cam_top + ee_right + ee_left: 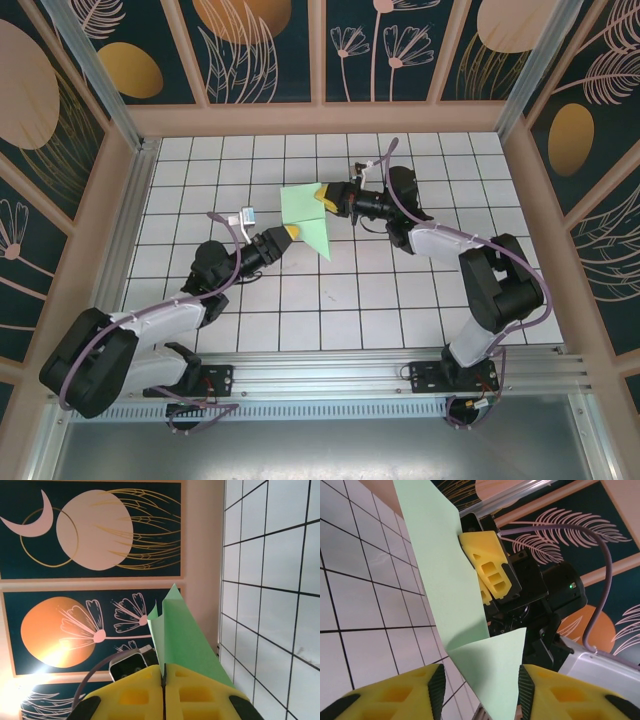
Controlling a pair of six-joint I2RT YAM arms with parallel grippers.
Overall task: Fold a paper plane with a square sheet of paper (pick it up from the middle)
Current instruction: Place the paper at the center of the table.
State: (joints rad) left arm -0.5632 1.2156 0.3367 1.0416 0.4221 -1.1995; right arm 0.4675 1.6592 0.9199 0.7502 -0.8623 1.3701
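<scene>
**Right tool pinches the green paper; left tool stands open at its lower tip**

Top external view: the right tool (321,197) is clamped on the right edge of the green paper (303,210), a partly folded sheet held up off the desk (330,300). The left tool (290,231) meets the paper's lower left side. The paper hangs over the desk's tiles, with one long point running down and to the right.

Left wrist view: the left tool (480,685) has its yellow fingers (410,695) apart, with a triangular flap of the paper (440,580) between them. One finger is clear of the flap. The other is at the flap's edge, and whether it touches cannot be told. Beyond the paper, the right tool (481,577) presses its yellow pads against the sheet.

Right wrist view: the right tool (163,672) has its fingers closed flat together, and the paper (180,635) rises out of the seam between them as a narrow folded wedge.

The desk is white tile with dark grid lines. Around it are wall panels (250,40) in dark teal with gold and peach leaves and flowers, set in pale frames. A metal rail (330,375) runs along the near edge.

The left arm (150,330) reaches from its base up to the paper with a bent elbow. The right arm (490,290) rises from its base and folds back, its wrist level with the paper.
</scene>
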